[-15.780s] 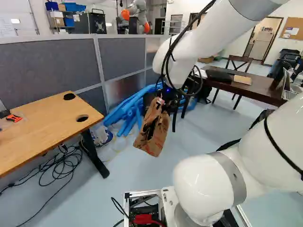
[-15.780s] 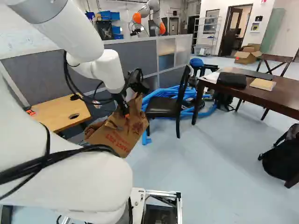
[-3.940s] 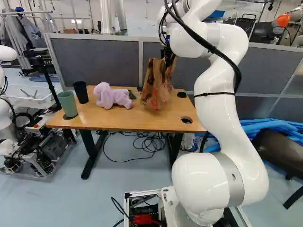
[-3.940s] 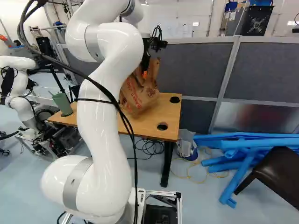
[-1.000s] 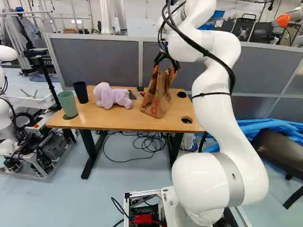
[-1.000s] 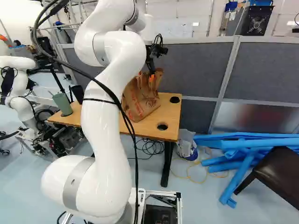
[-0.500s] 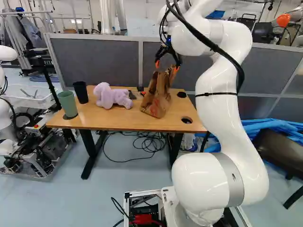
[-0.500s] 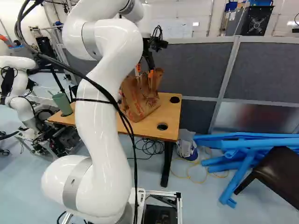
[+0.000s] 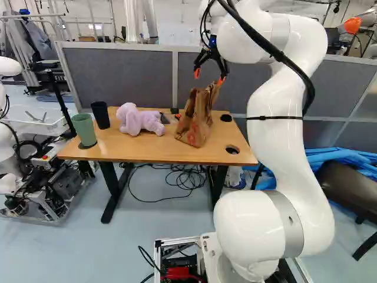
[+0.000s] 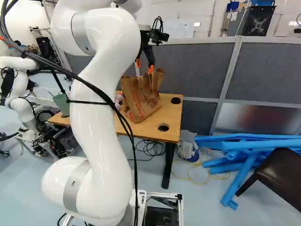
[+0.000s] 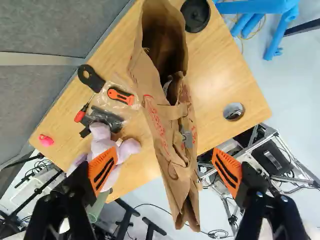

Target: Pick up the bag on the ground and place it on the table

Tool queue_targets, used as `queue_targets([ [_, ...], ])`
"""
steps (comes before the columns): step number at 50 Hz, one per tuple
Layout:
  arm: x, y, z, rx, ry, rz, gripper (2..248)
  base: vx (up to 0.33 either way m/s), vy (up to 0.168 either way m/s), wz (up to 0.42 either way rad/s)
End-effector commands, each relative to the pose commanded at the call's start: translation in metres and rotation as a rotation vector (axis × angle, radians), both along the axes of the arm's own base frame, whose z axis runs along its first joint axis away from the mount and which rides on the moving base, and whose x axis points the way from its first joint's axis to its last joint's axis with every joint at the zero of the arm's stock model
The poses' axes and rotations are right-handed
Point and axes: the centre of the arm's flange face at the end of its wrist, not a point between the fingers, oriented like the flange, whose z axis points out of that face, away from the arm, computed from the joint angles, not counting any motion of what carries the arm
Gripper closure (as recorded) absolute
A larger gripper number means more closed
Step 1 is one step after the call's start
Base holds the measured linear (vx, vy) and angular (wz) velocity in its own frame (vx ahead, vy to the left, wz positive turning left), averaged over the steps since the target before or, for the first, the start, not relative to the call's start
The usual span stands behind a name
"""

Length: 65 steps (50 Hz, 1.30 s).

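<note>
In the left base view my gripper (image 9: 209, 76) stands open just above the brown paper bag (image 9: 196, 121), which rests on the wooden table (image 9: 135, 151) and leans a little. The right base view shows the bag (image 10: 140, 101) below the fingertips too. Seen from the wrist, the gripper (image 11: 165, 171) has its orange pads wide apart, one on each side of the bag (image 11: 157, 117), gripping nothing. The bag's mouth is open.
A pink plush toy (image 9: 136, 120), green cup (image 9: 85, 130) and black cup (image 9: 101, 115) share the tabletop. Near the bag lies an orange-black cutter (image 11: 121, 96). Behind stands a grey partition (image 9: 118, 73); another robot (image 10: 21, 80) is at the left.
Since the oldest frames the base has moved, bringing the table ahead. The bag has come down onto the tabletop, and the gripper has opened, let it go and risen slightly; the bag stays put.
</note>
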Motion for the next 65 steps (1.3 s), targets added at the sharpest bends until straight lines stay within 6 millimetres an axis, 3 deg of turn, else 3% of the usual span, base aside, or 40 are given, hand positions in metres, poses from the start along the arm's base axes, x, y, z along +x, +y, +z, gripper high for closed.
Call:
queue_targets([
  [15, -0.009, 0.001, 0.023, -0.003, -0.039, 0.000, 3, 0.000, 0.000, 0.000],
  [65, -0.009, 0.001, 0.023, -0.003, -0.039, 0.000, 3, -0.049, -0.001, -0.003],
])
